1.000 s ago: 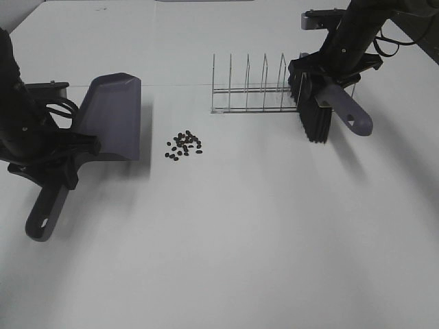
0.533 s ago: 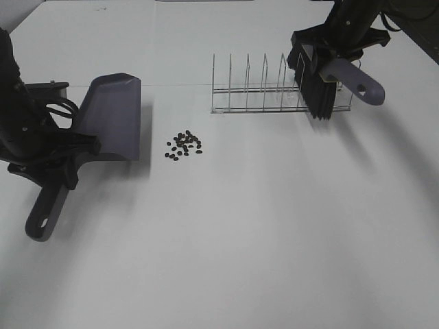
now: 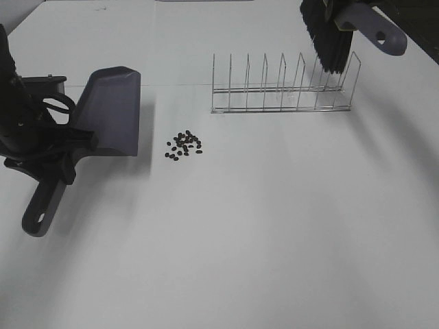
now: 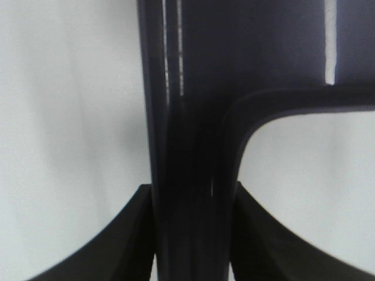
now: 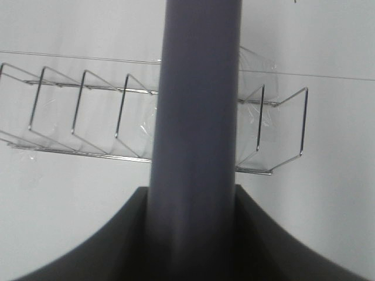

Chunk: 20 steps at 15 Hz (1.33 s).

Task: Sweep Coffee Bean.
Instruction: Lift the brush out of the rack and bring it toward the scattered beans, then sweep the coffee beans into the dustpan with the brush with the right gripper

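The coffee beans (image 3: 184, 144) lie in a small loose cluster on the white table. Left of them stands the purple-grey dustpan (image 3: 111, 113), its mouth facing the beans. My left gripper (image 3: 60, 152) is shut on the dustpan's handle (image 4: 187, 117), with a finger on each side in the left wrist view. The brush, with black bristles (image 3: 329, 41) and a purple-grey handle (image 3: 376, 29), hangs above the rack's right end at the far right. My right gripper (image 5: 193, 234) is shut on the brush handle (image 5: 199, 105); in the exterior view it is cut off by the top edge.
A wire rack (image 3: 281, 89) with several upright dividers stands behind and right of the beans; the right wrist view shows the wire rack (image 5: 76, 111) below the brush handle. Bare white table (image 3: 274, 226) spreads in front.
My right gripper has lifted the brush straight up above the rack's right end. The dustpan has shifted very slightly left.
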Motion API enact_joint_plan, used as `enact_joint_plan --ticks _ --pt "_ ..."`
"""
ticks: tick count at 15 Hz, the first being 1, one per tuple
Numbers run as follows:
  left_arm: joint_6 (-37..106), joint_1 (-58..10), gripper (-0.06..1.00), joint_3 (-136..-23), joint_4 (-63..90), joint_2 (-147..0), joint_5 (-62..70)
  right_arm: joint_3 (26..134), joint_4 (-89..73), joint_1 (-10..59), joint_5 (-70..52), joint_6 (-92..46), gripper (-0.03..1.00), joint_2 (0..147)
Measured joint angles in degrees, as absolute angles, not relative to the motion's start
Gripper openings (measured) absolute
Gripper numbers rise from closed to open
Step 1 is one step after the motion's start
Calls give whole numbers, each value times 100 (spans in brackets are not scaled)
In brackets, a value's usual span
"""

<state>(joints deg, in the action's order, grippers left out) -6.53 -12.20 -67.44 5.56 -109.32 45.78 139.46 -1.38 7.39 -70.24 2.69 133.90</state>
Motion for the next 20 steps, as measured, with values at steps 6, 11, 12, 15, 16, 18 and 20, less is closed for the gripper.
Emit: enact_joint_plan --ticks 6,11,12,15,16,18,20 --pt "-1346 -1558 35 -6486 189 -10772 5059 12038 -201 1541 -7059 298 32 12015" --pt "-1713 -1690 35 -6480 0 -11219 4899 10978 -212 1891 -7047 430 32 11872" --pt "-1707 -1736 35 -6480 0 -11385 4864 10817 -206 1891 -6967 470 32 11872" --pt "-1707 -2068 35 -6497 46 -11740 4761 10233 -327 1891 -6377 676 32 11872" --pt "-1707 -2091 35 -6520 46 -11774 4767 10101 -395 1891 -6240 682 32 11872" --pt "-1707 -2097 35 -6549 46 -11814 4807 9958 -464 1908 -6045 808 32 11900" --pt "-1713 -2097 35 -6560 46 -11820 4824 9958 -235 2091 -5953 974 32 12038"
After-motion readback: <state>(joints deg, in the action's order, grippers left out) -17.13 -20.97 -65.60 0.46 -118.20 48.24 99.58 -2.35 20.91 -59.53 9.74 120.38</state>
